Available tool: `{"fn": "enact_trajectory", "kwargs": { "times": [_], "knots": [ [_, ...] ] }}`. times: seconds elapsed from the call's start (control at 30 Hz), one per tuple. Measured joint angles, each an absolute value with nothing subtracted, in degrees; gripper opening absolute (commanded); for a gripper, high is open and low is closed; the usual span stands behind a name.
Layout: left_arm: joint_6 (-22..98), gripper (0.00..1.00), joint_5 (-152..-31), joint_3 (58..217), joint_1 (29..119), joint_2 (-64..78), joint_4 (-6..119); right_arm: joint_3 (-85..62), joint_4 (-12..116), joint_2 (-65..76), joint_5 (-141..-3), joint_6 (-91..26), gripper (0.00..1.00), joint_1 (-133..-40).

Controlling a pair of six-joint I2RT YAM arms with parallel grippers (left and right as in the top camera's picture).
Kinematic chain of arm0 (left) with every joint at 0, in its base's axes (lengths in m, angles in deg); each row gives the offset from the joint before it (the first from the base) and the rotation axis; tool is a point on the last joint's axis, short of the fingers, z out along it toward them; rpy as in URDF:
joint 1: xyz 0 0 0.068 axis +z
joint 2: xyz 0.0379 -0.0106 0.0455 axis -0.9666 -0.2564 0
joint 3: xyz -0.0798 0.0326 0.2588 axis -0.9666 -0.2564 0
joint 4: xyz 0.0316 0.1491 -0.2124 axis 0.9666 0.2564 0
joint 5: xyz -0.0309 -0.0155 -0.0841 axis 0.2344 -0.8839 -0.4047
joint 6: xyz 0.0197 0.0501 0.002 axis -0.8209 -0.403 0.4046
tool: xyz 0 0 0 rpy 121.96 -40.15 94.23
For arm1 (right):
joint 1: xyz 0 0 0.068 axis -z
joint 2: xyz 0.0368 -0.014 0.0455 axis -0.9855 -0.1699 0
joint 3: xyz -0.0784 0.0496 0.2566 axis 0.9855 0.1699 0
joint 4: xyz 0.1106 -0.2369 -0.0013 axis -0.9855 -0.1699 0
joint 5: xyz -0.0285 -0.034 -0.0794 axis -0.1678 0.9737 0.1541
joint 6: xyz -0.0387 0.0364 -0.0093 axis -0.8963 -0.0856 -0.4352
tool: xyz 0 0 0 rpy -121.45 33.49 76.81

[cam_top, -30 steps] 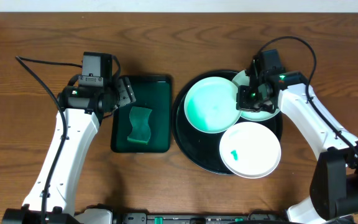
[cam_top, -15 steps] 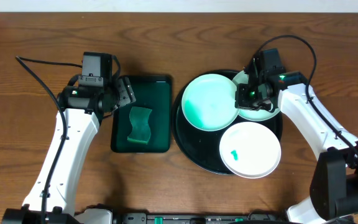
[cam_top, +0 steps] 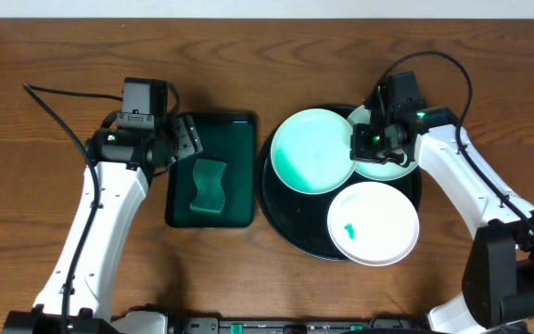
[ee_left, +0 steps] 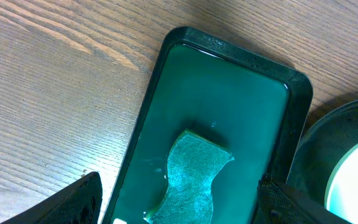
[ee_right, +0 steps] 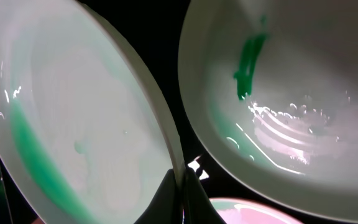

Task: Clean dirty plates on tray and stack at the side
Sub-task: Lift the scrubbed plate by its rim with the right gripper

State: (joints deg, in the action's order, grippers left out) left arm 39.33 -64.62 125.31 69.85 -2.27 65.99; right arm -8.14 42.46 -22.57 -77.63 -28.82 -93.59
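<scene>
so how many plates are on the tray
2 on the tray, a third held above it: left plate, rim in the right pincer; back plate, partly under it; front plate, with a green smear.

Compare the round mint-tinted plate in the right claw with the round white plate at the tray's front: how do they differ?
The round mint-tinted plate carries a broad green wash; the round white plate bears only one small green smear. The right claw pinches the mint-tinted plate's rim, while nothing touches the white plate. Only the white plate is on the large round black tray.
</scene>
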Motion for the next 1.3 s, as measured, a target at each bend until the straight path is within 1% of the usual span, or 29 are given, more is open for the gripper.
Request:
{"fn": "enact_trajectory", "kwargs": {
  "times": [0.27, 0.5, 0.7, 0.87, 1.07, 1.3],
  "knots": [
    [39.3, 0.8, -64.6, 125.3, 69.8, -2.3, 66.0, -8.1, 43.2, -22.6, -78.5, -28.8, 0.01, -93.6],
    [39.3, 0.8, -64.6, 125.3, 69.8, -2.3, 66.0, -8.2, 48.0, -22.6, -78.8, -28.8, 0.01, -93.6],
    [39.3, 0.8, -64.6, 125.3, 69.8, -2.3, 66.0, -8.2, 48.4, -22.6, -79.1, -28.8, 0.01, -93.6],
    [39.3, 0.8, -64.6, 125.3, 69.8, -2.3, 66.0, -8.2, 48.4, -22.6, -82.8, -28.8, 0.01, -93.6],
    [39.3, 0.8, -64.6, 125.3, 69.8, -2.3, 66.0, -8.2, 46.8, -22.6, -87.5, -28.8, 0.01, -93.6],
    [39.3, 0.8, -64.6, 125.3, 69.8, -2.3, 66.0, -8.3, 39.9, -22.6, -89.1, -27.8, 0.01, -93.6]
  ]
}}
